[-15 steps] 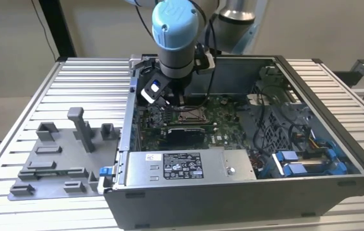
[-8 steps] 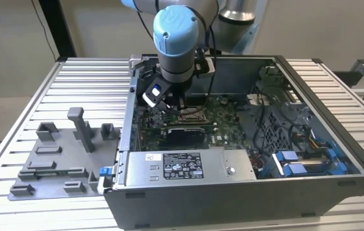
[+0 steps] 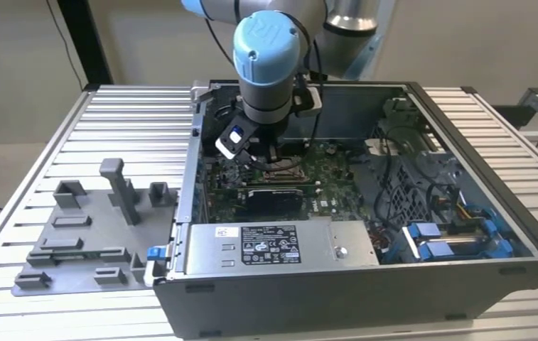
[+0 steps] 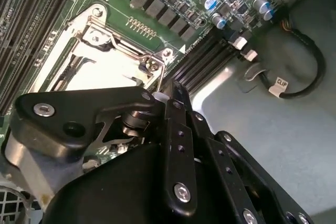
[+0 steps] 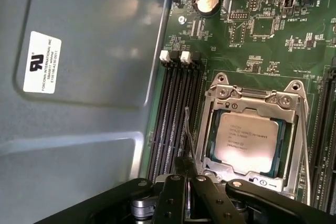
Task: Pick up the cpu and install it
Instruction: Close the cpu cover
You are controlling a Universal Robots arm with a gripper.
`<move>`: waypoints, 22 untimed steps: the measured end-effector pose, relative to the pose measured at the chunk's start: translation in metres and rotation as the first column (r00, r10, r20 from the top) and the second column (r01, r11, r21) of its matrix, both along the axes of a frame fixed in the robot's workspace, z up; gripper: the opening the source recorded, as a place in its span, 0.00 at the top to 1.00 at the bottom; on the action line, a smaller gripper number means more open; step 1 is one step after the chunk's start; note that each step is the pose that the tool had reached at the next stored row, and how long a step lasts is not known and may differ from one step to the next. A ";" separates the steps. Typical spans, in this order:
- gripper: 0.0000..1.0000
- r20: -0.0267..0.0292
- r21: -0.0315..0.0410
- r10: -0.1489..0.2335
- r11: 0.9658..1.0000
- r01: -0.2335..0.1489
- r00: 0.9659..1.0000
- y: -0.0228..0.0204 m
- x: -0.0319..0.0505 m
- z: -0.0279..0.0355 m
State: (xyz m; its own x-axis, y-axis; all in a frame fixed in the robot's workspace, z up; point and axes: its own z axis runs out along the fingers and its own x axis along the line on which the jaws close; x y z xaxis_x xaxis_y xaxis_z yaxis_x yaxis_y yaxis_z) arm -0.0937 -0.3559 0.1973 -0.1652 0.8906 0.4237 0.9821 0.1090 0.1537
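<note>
Cpu (image 5: pixel 247 142) flat in the socket, pale metal top up, inside the square socket frame (image 5: pixel 220 106) on the motherboard (image 5: pixel 252 40). Square, so no long axis; edges parallel to the frame.

Gripper (image 5: pixel 185 169) low inside the open computer case (image 3: pixel 477 128), fingers drawn together. Tip at the socket's edge on the side toward the memory slots (image 5: pixel 176 108); cpu just beside it, toward the socket's middle, apart from the tip. Thin wire lever (image 5: pixel 188 129) right up against the tip; pinched or merely touching, cannot tell.

Case holding motherboard, power supply, cables. Socket holding the cpu, so seating judged done. Grey fixture blocks (image 3: pixel 79 234) outside the case, on the exterior view's left, well apart.
</note>
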 end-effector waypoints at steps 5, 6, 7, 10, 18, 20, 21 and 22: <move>1.00 0.000 0.000 0.000 1.000 0.000 1.000 0.0000 0.0027 -0.0019; 1.00 0.000 0.000 0.000 1.000 0.000 1.000 0.0000 0.0032 -0.0024; 1.00 0.000 0.000 0.000 1.000 0.000 1.000 0.0000 0.0037 -0.0029; 1.00 0.000 0.000 0.000 1.000 0.000 1.000 0.0000 0.0059 -0.0038; 1.00 0.000 0.000 0.000 1.000 0.000 1.000 0.0000 0.0161 -0.0066; 1.00 0.000 0.000 0.000 1.000 0.000 1.000 0.0000 0.0184 -0.0073; 1.00 0.000 0.000 0.000 1.000 0.000 1.000 0.0000 0.0193 -0.0078; 1.00 0.000 0.000 0.000 1.000 0.000 1.000 0.0000 0.0201 -0.0084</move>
